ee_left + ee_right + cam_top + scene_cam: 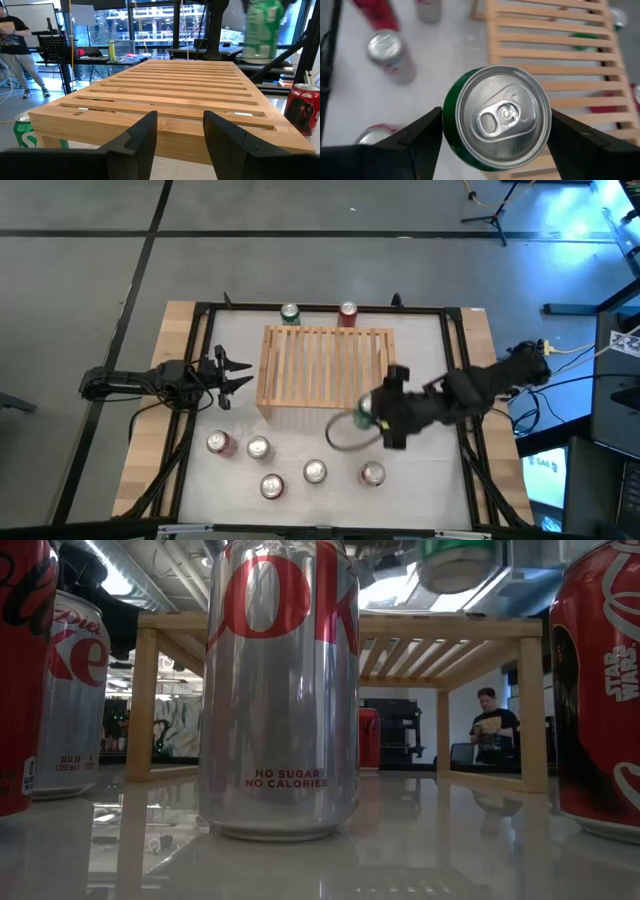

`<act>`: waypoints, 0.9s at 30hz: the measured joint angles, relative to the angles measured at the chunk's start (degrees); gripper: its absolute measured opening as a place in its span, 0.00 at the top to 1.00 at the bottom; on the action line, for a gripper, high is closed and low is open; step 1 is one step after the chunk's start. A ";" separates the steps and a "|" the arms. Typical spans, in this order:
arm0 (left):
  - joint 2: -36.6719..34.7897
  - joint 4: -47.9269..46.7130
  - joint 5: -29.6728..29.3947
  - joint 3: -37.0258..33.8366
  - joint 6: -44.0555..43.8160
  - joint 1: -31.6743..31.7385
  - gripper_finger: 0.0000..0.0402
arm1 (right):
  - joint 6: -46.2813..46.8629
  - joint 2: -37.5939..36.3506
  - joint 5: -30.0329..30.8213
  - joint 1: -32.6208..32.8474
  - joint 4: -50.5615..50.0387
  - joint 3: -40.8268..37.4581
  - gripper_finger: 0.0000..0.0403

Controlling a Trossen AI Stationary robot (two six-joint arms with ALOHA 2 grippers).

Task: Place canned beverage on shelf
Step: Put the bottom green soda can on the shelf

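Note:
The shelf [320,360], a low rack of light wood with a slatted top, stands in the middle of the table on its short legs [143,705]. My right gripper [372,412] is shut on a green can [363,408] and holds it in the air over the shelf's near right corner. The low view shows the can's bottom [457,565] above the level of the shelf top. My left gripper [243,374] waits level at the shelf's left end. Its fingers [142,135] stand apart with nothing between them. My right gripper pinches the green can's side wall [451,117] between its two fingers, one on each side, just below the top rim. The fingers slant down from the table's right. The can is lifted clear of table and shelf, its pull-tab top [502,117] facing the wrist camera.
A green can [290,313] and a red can [347,313] stand on the table behind the shelf's far edge. Several silver and red cans stand in a loose row near the front edge, from one red can [220,443] to another [372,473]. A person [492,725] stands beyond the table.

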 joint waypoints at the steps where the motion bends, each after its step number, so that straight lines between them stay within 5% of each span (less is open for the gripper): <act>1: 0.02 0.00 0.02 0.00 0.00 0.00 0.62 | -0.36 0.00 0.05 -1.38 -0.61 0.49 0.26; 18: 0.02 0.00 0.02 0.01 0.00 0.02 0.62 | -4.30 0.00 3.37 -26.15 -5.37 2.41 0.26; 27: 0.00 0.00 0.02 -0.02 0.00 0.00 0.62 | -8.78 0.00 1.77 -33.58 -5.36 2.41 0.26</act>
